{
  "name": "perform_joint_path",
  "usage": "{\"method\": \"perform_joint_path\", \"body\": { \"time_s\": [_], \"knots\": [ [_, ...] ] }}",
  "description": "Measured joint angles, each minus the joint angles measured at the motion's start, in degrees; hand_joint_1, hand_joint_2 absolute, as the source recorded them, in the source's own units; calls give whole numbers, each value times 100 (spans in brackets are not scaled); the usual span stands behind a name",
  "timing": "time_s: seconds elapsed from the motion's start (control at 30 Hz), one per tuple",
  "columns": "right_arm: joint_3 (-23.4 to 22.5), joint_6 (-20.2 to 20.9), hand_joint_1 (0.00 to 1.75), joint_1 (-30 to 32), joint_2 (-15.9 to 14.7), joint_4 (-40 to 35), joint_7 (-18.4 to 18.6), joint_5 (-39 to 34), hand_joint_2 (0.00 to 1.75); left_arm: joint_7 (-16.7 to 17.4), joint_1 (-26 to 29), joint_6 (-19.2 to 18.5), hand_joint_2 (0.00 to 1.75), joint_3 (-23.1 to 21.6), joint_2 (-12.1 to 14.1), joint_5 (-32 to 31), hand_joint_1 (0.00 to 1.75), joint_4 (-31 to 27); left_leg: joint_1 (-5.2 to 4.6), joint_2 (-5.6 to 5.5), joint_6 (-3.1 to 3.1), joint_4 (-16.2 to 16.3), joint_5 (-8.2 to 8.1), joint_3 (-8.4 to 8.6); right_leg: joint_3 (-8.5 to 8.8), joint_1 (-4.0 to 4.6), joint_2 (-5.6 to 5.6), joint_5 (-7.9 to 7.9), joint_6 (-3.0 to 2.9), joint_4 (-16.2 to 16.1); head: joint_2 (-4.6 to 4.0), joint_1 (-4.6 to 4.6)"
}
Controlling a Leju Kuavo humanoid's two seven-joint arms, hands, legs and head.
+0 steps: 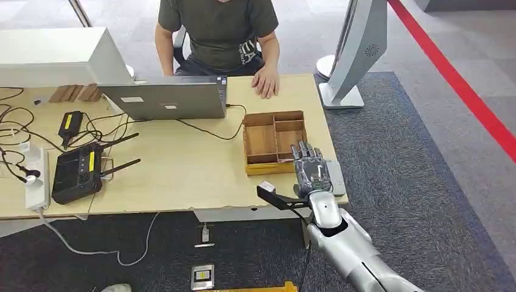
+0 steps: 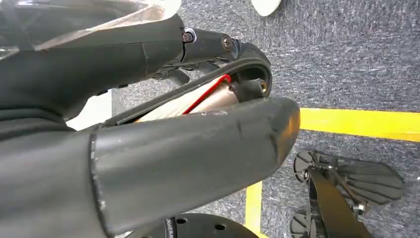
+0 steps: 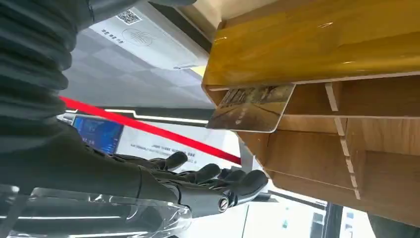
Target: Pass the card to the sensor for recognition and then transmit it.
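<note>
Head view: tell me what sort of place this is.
Probably an office or lab test area set up as a reception desk. A person sits behind a wooden desk at a laptop, with a black router and loose cables, on grey carpet with a red barrier belt.

Card (image 3: 250,108) in wooden tray (image 1: 274,142), right hand (image 1: 311,168) just beside.

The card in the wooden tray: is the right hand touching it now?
Apart. The right wrist view shows the right hand with open space between its fingertips and the card leaning in the wooden tray.
</note>
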Motion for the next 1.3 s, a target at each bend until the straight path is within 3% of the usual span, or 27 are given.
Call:
{"method": "perform_joint_path", "body": {
  "time_s": [0.97,1.0,1.03,1.3],
  "knots": [
    [72,92,0,-66,162,192,52,63,175,55,-6,0,0,-90,7,-31,0,0,0,0,0,0,0,-1,0,0,0,0,0,0,0,0],
    [96,94,175,-103,201,275,52,79,175,37,-6,0,0,-90,7,-15,0,0,0,0,0,0,0,0,0,0,0,0,0,0,0,0],
    [111,135,175,-170,208,369,186,111,175,46,-5,18,0,-92,7,-13,0,0,0,0,0,0,0,0,0,0,0,0,0,0,0,0],
    [125,273,175,-299,194,466,240,138,175,92,-5,33,0,-92,7,0,0,0,0,0,0,0,0,1,0,0,0,0,0,0,0,0]
  ]
}}
